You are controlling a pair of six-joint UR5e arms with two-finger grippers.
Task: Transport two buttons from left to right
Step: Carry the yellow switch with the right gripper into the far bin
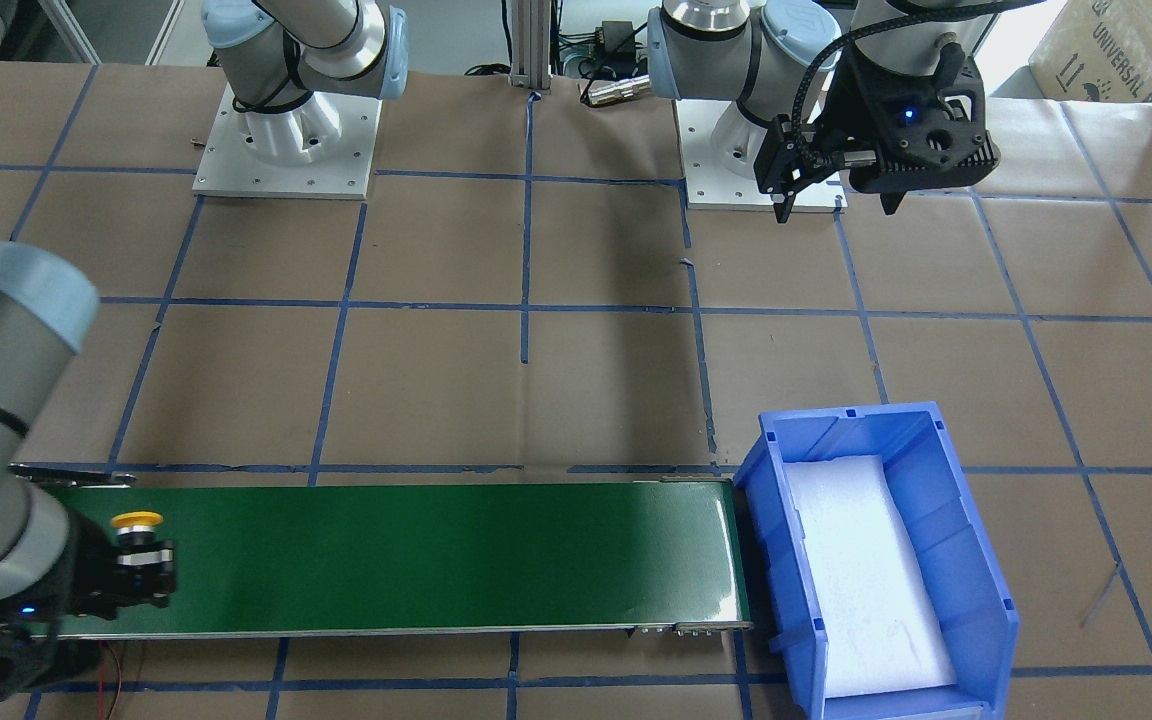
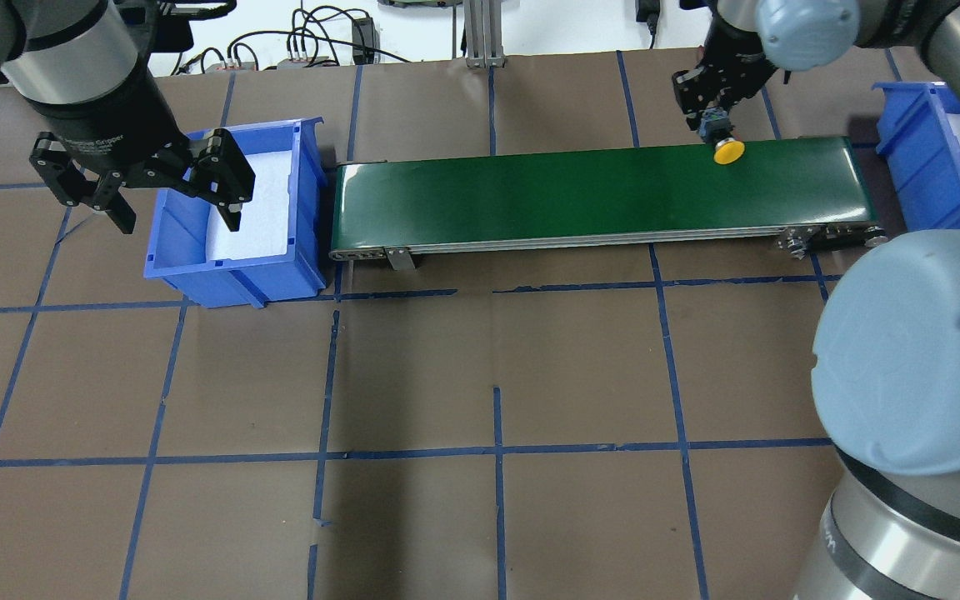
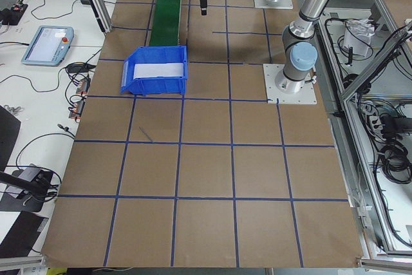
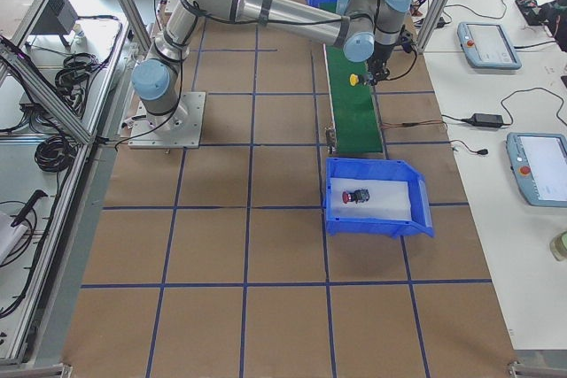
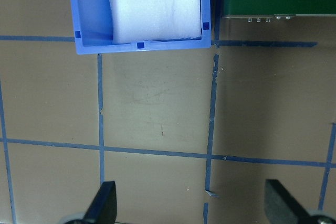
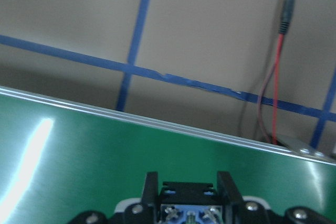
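The yellow-capped button (image 1: 136,520) (image 2: 728,152) (image 4: 353,80) is at the green conveyor belt's (image 2: 572,192) end on the robot's right. My right gripper (image 1: 141,568) (image 2: 709,129) is shut on its black and grey body; whether it touches the belt I cannot tell. In the right wrist view the contact block (image 6: 189,207) sits between the fingers (image 6: 151,188). The red button (image 4: 359,195) lies on white foam in the blue bin (image 4: 381,226) past that belt end. My left gripper (image 2: 176,212) (image 1: 836,200) (image 5: 191,205) hangs open and holds nothing, over bare table beside the other blue bin (image 2: 230,275).
The blue bin (image 1: 976,560) near the left arm holds only a white foam pad (image 1: 866,580). A red wire (image 6: 275,77) runs beside the belt frame. Brown paper with blue tape lines (image 2: 497,454) covers the table. Tablets and cables lie on a side bench (image 4: 532,165).
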